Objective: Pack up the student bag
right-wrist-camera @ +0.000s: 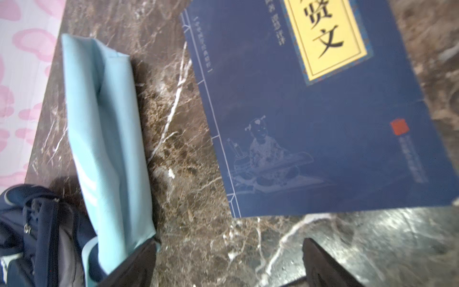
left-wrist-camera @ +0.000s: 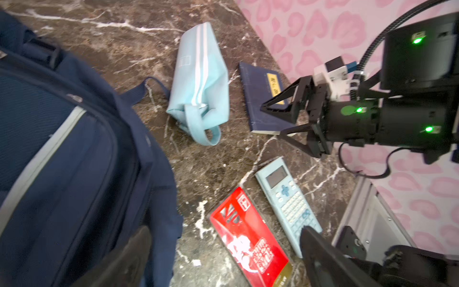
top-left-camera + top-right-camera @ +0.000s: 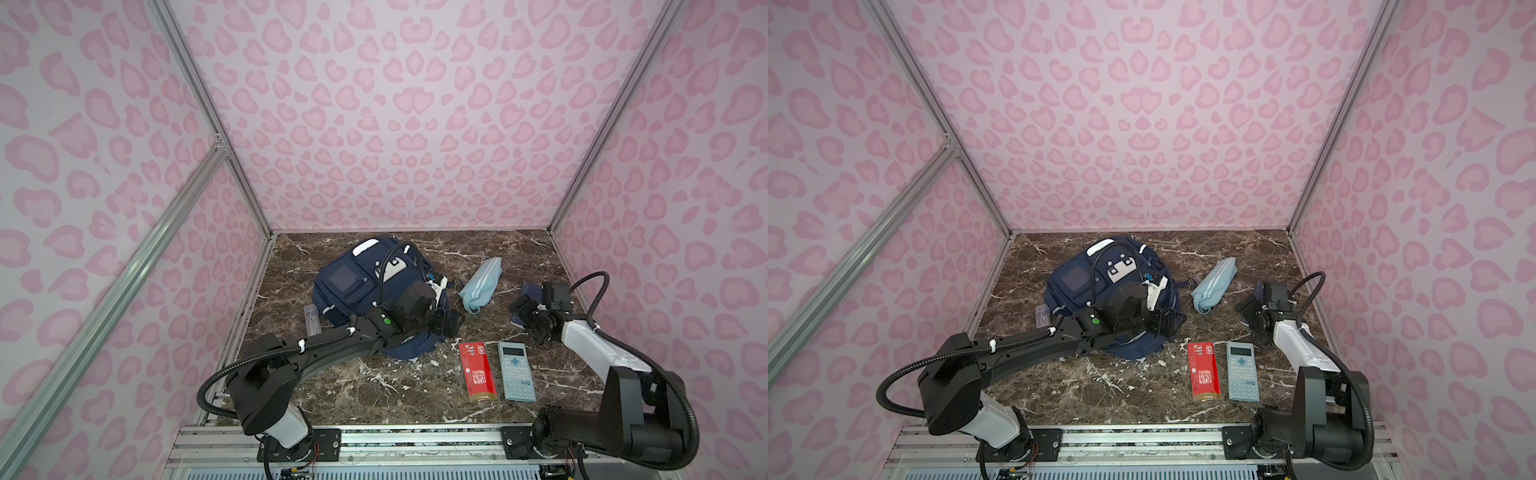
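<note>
**Bag flat on the table, both pincers wide open**

The marble table (image 3: 374,386) carries everything. The student bag (image 3: 365,291) lies flat toward the back left, pockets up. The left gripper (image 2: 224,238) hangs over the bag's near right edge, jaws spread wide, holding nothing. Right of the bag lies a light-blue pouch (image 3: 482,282), then a navy book (image 1: 323,124) with a yellow label. The right gripper (image 2: 272,121) hovers just above that book, jaws wide apart and empty. Near the front, a calculator (image 3: 515,370) and a red packet (image 3: 477,370) lie side by side.
</note>
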### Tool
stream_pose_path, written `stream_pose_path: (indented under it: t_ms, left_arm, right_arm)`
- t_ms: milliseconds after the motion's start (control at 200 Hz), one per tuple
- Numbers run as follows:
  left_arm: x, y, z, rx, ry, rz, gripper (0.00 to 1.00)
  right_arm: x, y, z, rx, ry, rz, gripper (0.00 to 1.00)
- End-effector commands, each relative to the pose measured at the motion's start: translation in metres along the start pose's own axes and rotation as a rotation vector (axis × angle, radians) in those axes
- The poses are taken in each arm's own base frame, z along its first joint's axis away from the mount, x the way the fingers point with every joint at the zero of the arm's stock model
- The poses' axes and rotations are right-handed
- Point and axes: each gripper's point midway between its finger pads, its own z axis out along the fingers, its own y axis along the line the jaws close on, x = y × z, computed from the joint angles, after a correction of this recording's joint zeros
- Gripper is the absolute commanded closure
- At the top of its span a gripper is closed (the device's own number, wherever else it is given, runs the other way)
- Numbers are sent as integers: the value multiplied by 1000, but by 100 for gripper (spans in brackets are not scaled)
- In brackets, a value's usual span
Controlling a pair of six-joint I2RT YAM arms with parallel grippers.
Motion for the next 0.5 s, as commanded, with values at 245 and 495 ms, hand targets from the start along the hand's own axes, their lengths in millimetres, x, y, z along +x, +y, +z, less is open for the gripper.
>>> stream_pose_path:
  t_ms: [245, 495]
  left_arm:
    - [-16, -73, 41, 189, 16, -41, 2]
    - [3, -91, 73, 126, 27, 10, 1]
  right_arm:
    - [-103, -20, -3, 217, -172, -91, 2]
    - [-147, -28, 49, 275, -106, -102, 15]
